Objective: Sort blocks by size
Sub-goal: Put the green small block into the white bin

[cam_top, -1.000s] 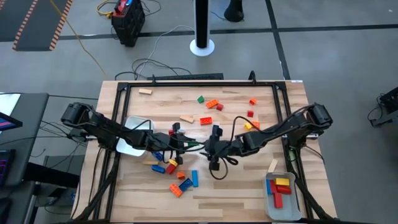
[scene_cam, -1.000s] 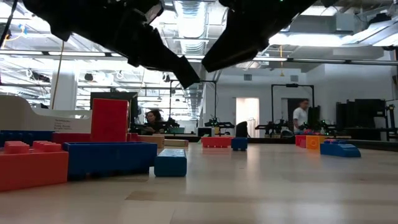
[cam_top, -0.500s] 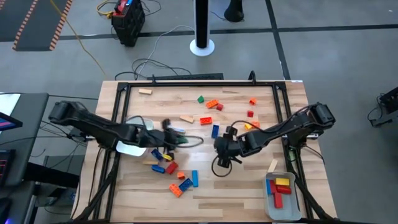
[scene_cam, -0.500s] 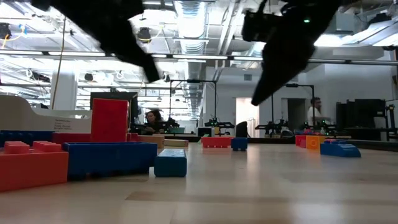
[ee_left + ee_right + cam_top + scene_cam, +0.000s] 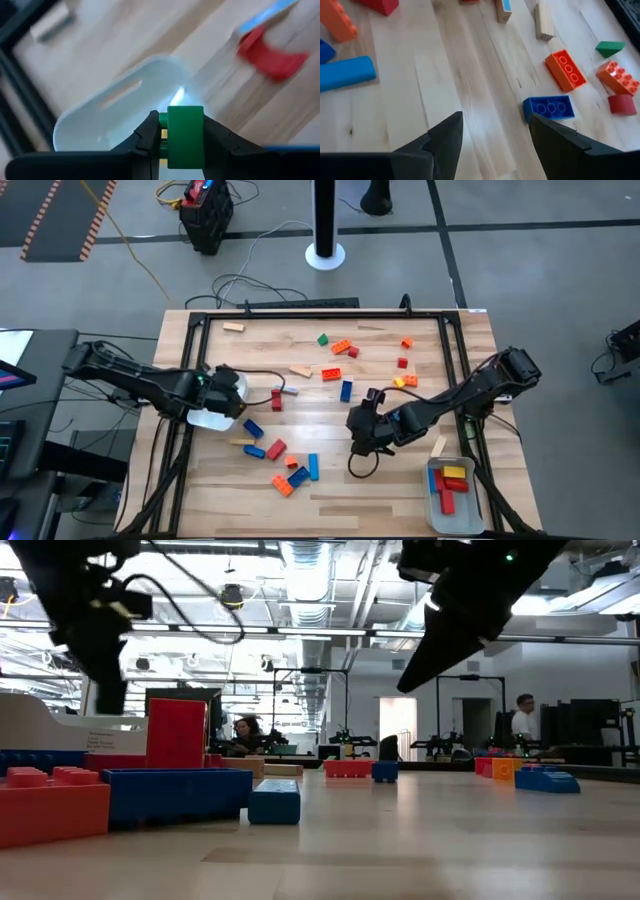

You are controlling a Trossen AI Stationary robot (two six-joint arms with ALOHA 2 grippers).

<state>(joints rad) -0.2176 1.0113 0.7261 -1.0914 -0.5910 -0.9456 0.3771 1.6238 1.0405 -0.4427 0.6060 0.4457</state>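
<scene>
The left gripper (image 5: 182,145) is clamped on a small green block (image 5: 185,136), its two dark fingers pressing the block's sides, and it hangs over the white tray (image 5: 212,416) at the left side of the table (image 5: 380,480); the left wrist view shows the tray's pale rounded basin (image 5: 120,110) directly beyond the held block, with a blurred red block (image 5: 270,52) on the wood past the tray's edge

The right gripper (image 5: 495,135) holds nothing; its fingers stand well apart above bare wood, right of the white tray and near the table's middle (image 5: 362,427); just beyond the fingers lies a blue studded block (image 5: 549,107), and farther off an orange studded block (image 5: 565,70), a tan wooden bar (image 5: 543,22), a green wedge (image 5: 610,48), a second orange block (image 5: 619,76) and a red cube (image 5: 622,104)

Most loose blocks lie right of the white tray: a red block (image 5: 277,399) just beside it, then a cluster of blue, red and orange pieces (image 5: 285,465) toward the table's near edge; a tan bar (image 5: 234,327) rests near the far edge; a second white tray (image 5: 455,495) at the near right corner, far across the table from the first, holds red, yellow and blue blocks (image 5: 452,482)

In the low view a tall red block (image 5: 176,733) stands upright behind a long blue bar (image 5: 175,795), with a small blue cube (image 5: 274,801) close by
</scene>
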